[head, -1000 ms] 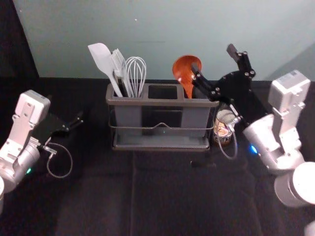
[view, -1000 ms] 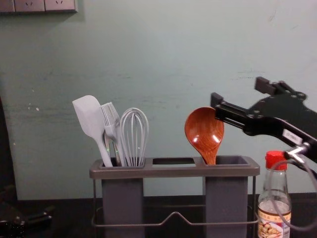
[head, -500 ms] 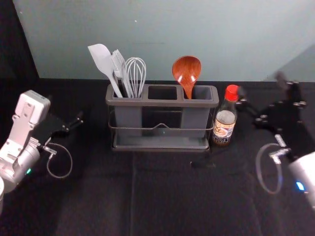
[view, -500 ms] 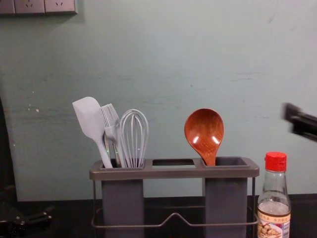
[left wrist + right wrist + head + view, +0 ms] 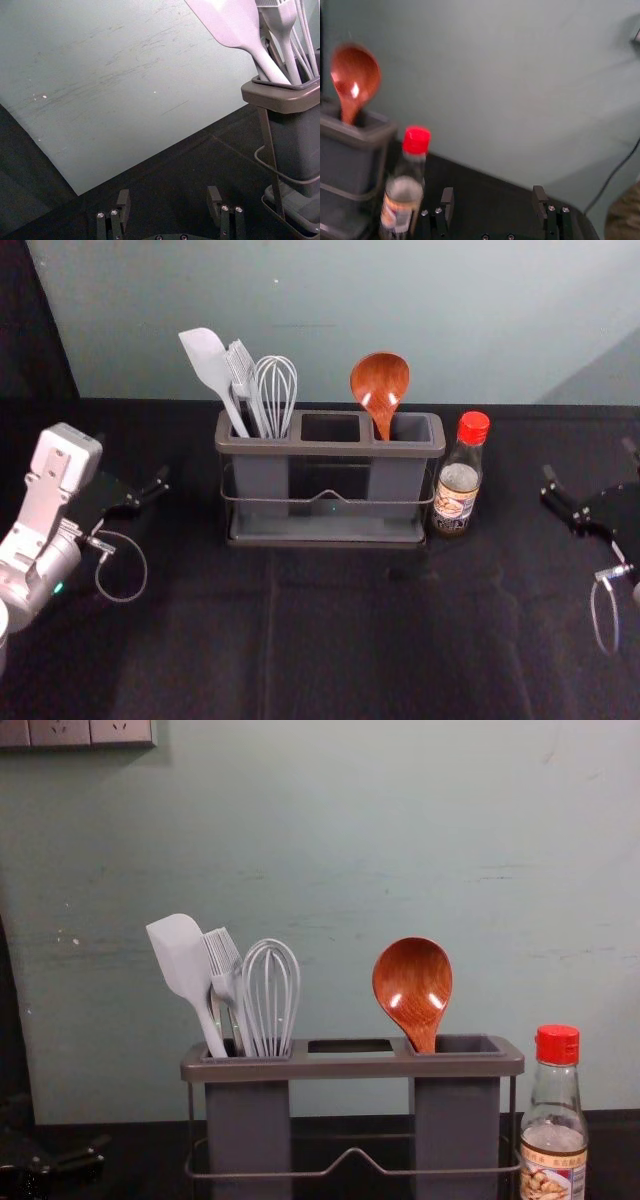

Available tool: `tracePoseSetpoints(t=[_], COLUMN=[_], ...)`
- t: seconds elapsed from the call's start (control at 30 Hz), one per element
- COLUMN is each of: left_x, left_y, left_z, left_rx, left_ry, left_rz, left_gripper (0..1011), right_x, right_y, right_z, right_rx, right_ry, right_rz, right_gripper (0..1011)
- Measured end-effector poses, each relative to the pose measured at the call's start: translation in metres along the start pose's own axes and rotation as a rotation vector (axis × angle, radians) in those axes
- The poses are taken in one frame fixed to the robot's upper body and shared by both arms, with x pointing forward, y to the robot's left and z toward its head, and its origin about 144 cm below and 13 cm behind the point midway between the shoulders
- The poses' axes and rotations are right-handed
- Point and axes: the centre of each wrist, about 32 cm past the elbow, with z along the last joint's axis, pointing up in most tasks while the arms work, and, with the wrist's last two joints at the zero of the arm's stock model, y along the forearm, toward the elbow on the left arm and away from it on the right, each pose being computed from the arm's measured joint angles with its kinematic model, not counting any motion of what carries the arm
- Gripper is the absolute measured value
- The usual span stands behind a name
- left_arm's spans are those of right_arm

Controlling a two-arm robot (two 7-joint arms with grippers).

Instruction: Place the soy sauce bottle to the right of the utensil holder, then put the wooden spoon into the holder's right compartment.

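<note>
1. Clock reference: head view, centred on the utensil holder [image 5: 328,448]; 12 o'clock toward the wall [image 5: 480,320], 6 o'clock toward the robot. Holder upright on the dark-covered table [image 5: 330,640].
2. Soy sauce bottle [image 5: 457,485]: standing upright on the table at 3 o'clock, just beside the holder's right end. Red cap on, label facing the robot. Contact with the holder: cannot tell.
3. Wooden spoon [image 5: 381,388]: in the holder's right compartment, handle down, bowl up above the rim. Handle sits at the compartment's 9 o'clock end. In the chest view, the bowl leans slightly toward 11 o'clock.
4. Right gripper [image 5: 589,458]: at 3 o'clock, beyond the bottle and well apart from it. Its wrist view shows the gripper [image 5: 493,192] open, fingers spread, nothing between them.
5. Left gripper [image 5: 135,464]: parked at 9 o'clock, apart from the holder. Its wrist view shows the gripper [image 5: 169,195] open, holding nothing.
6. Left compartment, on the 9 o'clock side of the holder: spatula [image 5: 204,353], brush [image 5: 241,368] and whisk [image 5: 276,383], heads up. Spatula tilts toward 11 o'clock in the chest view.
7. Chest view, wall at upper 10 o'clock: row of sockets [image 5: 60,731].
</note>
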Motion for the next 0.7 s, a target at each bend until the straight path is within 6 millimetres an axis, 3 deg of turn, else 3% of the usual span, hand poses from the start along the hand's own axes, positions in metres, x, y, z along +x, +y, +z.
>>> tracePoseSetpoints(t=[0.37,0.7], left_x=[0.0,0.0], left_y=[0.0,0.0], left_z=[0.0,0.0], left_rx=[0.0,0.0], left_ry=[0.0,0.0], left_rz=[0.0,0.0], left_gripper=[1005,1005], right_x=[-0.001,0.001], right_y=[0.025,0.077], right_z=[-0.01,-0.021], right_rx=[-0.107,-0.073], right_ry=[-0.022,-0.002], right_rz=[0.03,0.079], right_gripper=[1002,1002])
